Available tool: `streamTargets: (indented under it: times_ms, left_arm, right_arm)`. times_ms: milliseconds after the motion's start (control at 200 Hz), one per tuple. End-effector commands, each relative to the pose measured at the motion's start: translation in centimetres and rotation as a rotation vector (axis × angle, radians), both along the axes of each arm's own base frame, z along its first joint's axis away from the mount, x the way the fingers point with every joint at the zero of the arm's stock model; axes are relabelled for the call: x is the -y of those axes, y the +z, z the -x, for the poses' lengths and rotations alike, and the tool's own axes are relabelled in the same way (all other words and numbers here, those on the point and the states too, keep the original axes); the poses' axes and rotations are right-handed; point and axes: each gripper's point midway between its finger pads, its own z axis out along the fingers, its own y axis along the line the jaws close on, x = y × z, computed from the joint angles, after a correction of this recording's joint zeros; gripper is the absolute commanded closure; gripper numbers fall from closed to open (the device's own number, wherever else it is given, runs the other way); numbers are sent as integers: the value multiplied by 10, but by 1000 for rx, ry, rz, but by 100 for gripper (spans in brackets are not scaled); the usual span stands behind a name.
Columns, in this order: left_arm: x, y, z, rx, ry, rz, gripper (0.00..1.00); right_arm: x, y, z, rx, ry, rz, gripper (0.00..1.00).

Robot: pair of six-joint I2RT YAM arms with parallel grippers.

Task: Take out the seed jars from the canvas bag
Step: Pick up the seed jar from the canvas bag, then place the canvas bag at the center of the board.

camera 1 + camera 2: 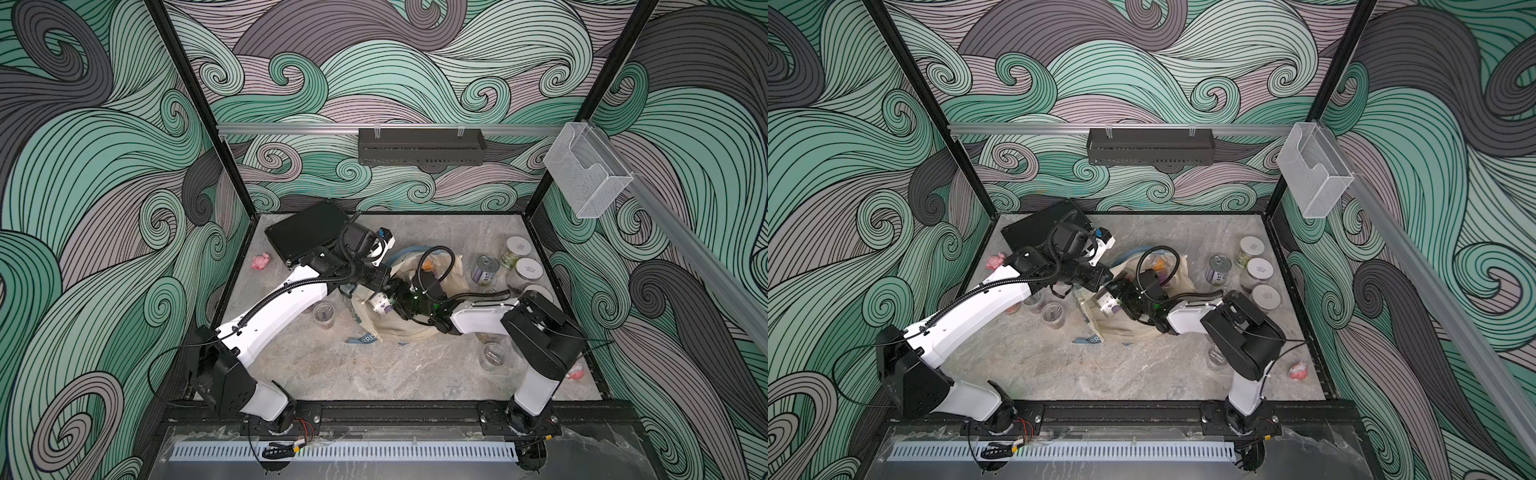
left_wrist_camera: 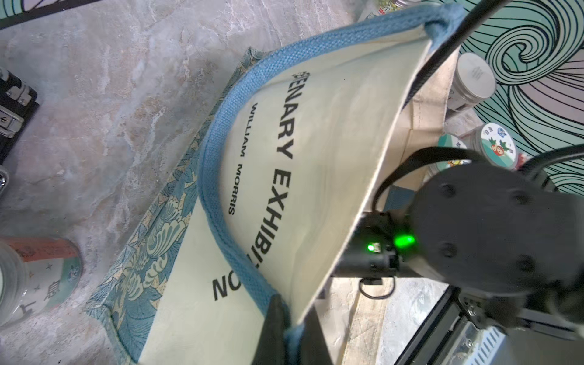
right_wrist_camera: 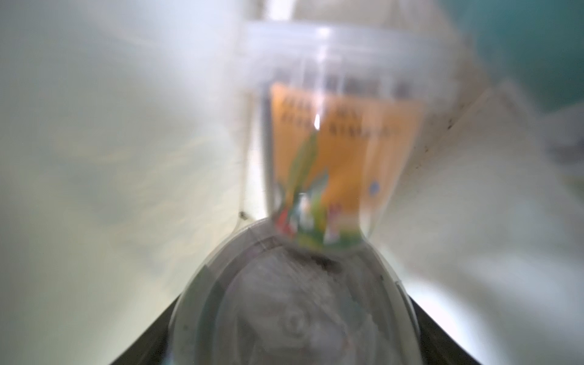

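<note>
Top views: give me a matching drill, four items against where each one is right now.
Items
1. black case
2. canvas bag
3. white-and-purple jar
4. silver-topped jar

Places
a. held in the right hand
b. on the table, right of the bag
c. rim pinched by the left hand
d. lying flat at the back left of the table

Pairs: 1-d, 2-c, 3-a, 4-b.
</note>
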Motion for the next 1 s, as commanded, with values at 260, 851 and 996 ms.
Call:
streamTargets:
  times_ms: [260, 851, 996]
  left_arm:
    - [-9, 10, -21, 23, 96, 9, 100]
    - [-27, 4, -71, -38, 211, 103, 99]
    - [-43, 1, -92, -87, 264, 143, 79]
  right_arm:
    - [48, 96, 0, 274, 4, 112, 32]
    - [71, 164, 18, 127, 34, -324, 32]
    - [67, 186, 19, 110, 55, -401, 32]
